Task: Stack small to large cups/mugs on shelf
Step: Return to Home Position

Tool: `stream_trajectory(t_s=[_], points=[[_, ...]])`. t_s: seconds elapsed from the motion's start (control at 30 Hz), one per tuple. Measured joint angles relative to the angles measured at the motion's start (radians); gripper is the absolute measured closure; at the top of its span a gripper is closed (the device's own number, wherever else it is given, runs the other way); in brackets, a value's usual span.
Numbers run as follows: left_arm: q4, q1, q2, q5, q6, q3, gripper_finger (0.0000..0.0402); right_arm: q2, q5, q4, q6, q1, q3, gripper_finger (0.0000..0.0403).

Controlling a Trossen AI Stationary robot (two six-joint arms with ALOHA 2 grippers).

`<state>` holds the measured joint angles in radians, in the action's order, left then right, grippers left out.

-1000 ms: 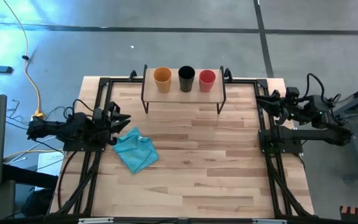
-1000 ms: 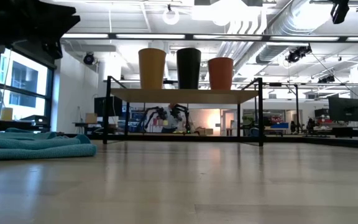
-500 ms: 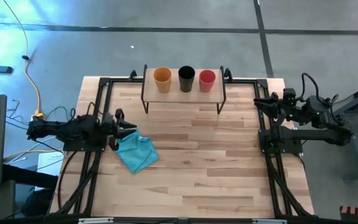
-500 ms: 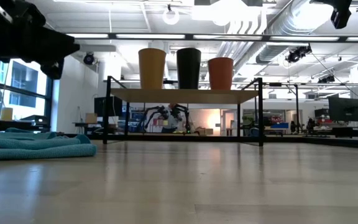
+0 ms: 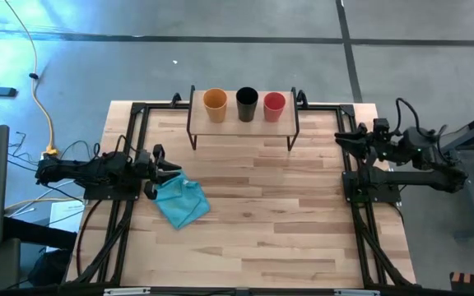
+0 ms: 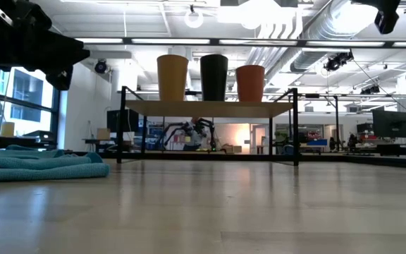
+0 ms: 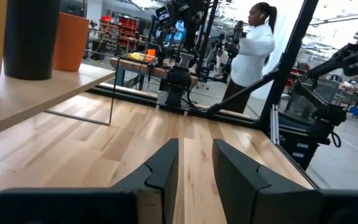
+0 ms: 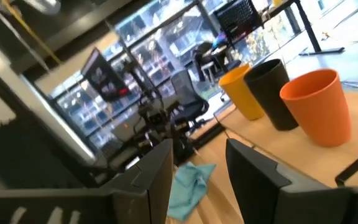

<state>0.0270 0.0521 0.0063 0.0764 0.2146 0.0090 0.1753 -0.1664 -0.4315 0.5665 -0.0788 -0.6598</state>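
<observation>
Shelf at far edge holds yellow cup left, black cup middle, red cup right; side by side, not nested. Left gripper well above table at left edge, fingers parted, empty, above near corner of blue cloth; raise before you retract, avoid snagging. Right gripper at right edge, parted, empty; fold back slowly.

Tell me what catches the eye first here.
Three cups stand in a row on the shelf at the far edge of the table: yellow-orange cup, black cup, red cup. A light blue cloth lies crumpled below the open, empty left pincer; the right pincer, also open, sits at the opposite side.
</observation>
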Motion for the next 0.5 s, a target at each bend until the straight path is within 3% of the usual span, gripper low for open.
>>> stream_trajectory(t_s=[0.23,0.5], points=[[0.0,0.0,0.0,0.002,0.0,0.0,0.0314,0.0,0.116,-0.044,-0.093,0.0,0.004,0.0261],[0.001,0.0,0.0,0.002,0.0,0.0,0.0314,0.001,0.186,0.008,-0.396,0.001,0.005,0.0261]])
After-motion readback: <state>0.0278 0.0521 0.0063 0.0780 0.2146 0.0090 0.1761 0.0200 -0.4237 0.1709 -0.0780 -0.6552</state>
